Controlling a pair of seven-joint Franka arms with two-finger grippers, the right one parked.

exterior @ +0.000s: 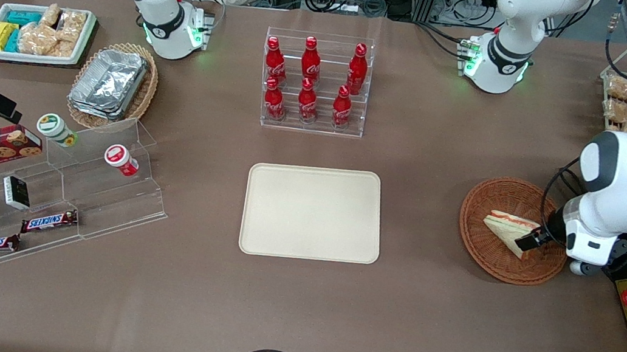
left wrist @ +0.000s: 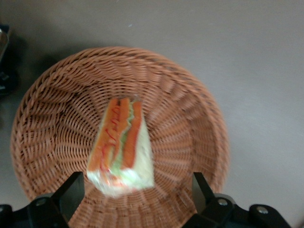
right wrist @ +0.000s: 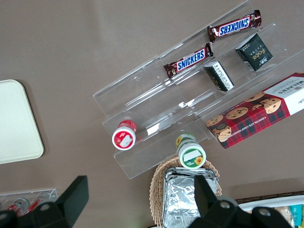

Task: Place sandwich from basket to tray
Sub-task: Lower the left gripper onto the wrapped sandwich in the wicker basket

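Tray (exterior: 313, 213) lies bare at table centre. Sandwich (exterior: 511, 229) lies in basket (exterior: 490, 207) toward the working arm's end, long axis along the table's length, narrow tip toward tray. Gripper (exterior: 533, 239) still above the basket, fingers (left wrist: 71, 190) spread wide, not clamping.

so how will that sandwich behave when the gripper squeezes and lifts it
The sandwich looks like soft bread, so it probably dents. Its layered filling may slide or splay. It seems light. The gripper is open, its fingers still in the air above the basket.
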